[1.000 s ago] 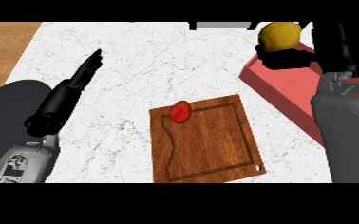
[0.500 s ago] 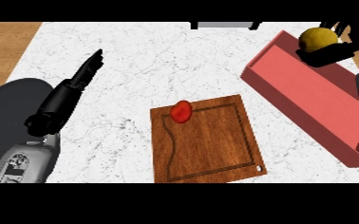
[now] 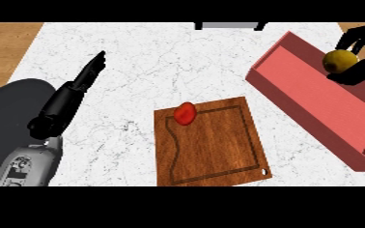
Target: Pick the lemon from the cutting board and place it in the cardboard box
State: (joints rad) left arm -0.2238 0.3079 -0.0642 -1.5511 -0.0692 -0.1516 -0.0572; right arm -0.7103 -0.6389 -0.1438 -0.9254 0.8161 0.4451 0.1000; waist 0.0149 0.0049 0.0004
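Red item (image 3: 185,112), perhaps a tomato, sits on cutting board (image 3: 214,147).

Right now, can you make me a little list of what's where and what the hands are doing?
lemon: in the right hand, over the box
box: reddish, at the counter's right
cutting board: wooden, near the front
red thing: on the board's far left corner
left hand: open, fingers straight, holding nothing, at the left
counter: white marble
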